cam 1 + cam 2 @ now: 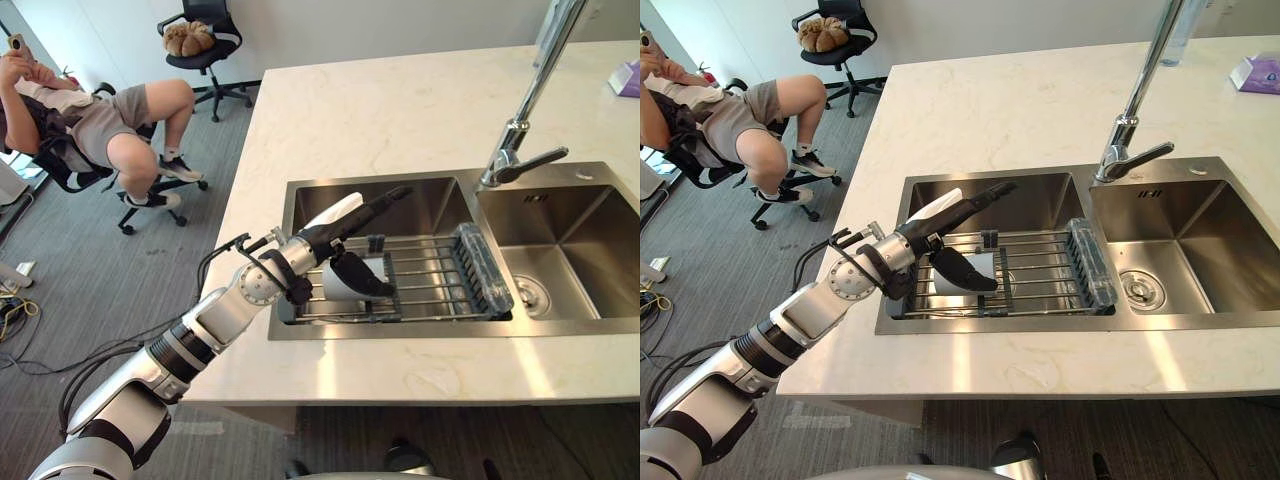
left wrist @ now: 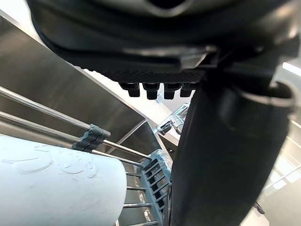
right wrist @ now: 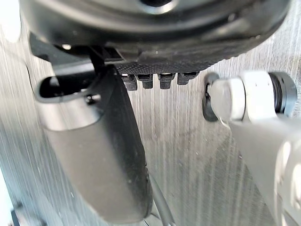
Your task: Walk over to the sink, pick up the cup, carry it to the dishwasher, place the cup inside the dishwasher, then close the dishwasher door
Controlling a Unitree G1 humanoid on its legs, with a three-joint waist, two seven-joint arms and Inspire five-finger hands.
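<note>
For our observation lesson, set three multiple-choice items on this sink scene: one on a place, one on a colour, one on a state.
1. Where does the cup lie?
A. on the countertop
B. on the wire rack in the sink's left basin
C. in the right basin

2. What colour is the cup?
A. white
B. red
C. black

3. The left hand is:
A. open over the cup
B. shut on the faucet
C. flat on the countertop

Key: B, it lies on its side on the rack bars; A, its wall shows white; A, straight fingers reach above it.

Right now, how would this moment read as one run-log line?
stage: cup not yet gripped | left hand: open over cup | cup: lying on rack in sink | right hand: open, empty
</note>
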